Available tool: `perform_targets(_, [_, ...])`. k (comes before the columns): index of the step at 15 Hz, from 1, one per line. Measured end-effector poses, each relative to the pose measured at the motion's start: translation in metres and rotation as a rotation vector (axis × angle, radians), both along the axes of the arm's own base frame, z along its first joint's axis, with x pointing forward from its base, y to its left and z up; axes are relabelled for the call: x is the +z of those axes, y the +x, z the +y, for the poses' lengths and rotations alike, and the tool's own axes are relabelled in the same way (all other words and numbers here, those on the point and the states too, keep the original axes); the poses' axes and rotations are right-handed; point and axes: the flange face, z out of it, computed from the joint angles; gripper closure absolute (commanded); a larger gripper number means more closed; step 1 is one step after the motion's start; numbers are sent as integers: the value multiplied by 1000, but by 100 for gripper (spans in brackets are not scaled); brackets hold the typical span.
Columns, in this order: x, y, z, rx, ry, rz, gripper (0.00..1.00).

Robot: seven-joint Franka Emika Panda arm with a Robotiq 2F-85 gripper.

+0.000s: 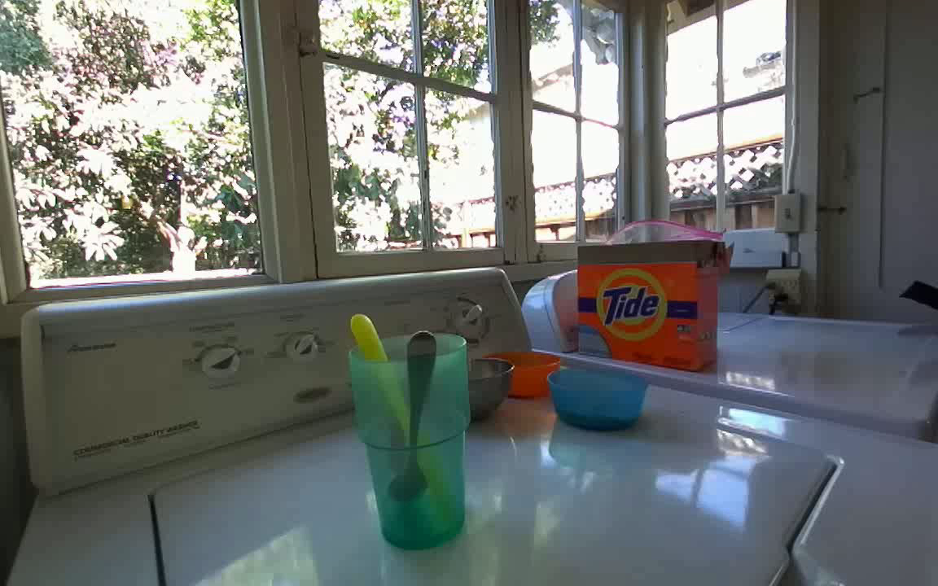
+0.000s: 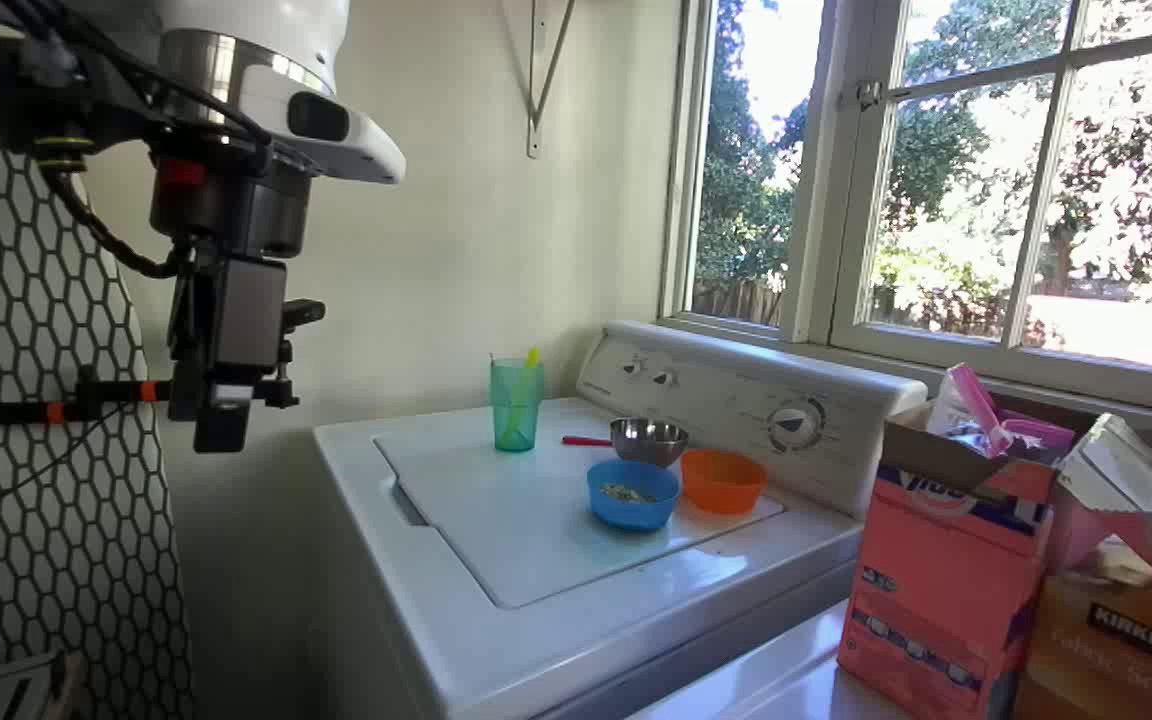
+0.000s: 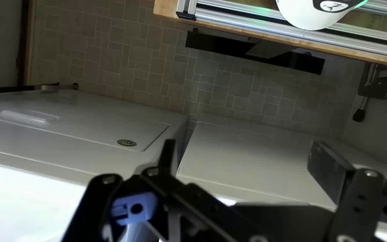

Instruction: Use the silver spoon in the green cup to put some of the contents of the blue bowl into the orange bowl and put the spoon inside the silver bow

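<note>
Harsh daylight through overexposed windows [image 1: 375, 138]

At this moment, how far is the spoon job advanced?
Done: apparently nothing; the silver spoon is inside the green tumbler. In hand: nothing; the gripper is open. Left: lifting the spoon, scooping pale contents from the blue bowl into the orange bowl, placing the spoon in the silver bowl.
</note>
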Motion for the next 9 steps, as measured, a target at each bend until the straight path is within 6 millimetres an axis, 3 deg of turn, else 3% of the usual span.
perform_targets(6, [2,2,1,6,-1,-10,0])
perform_targets(9, [22,14,14,115,-64,-86,0])
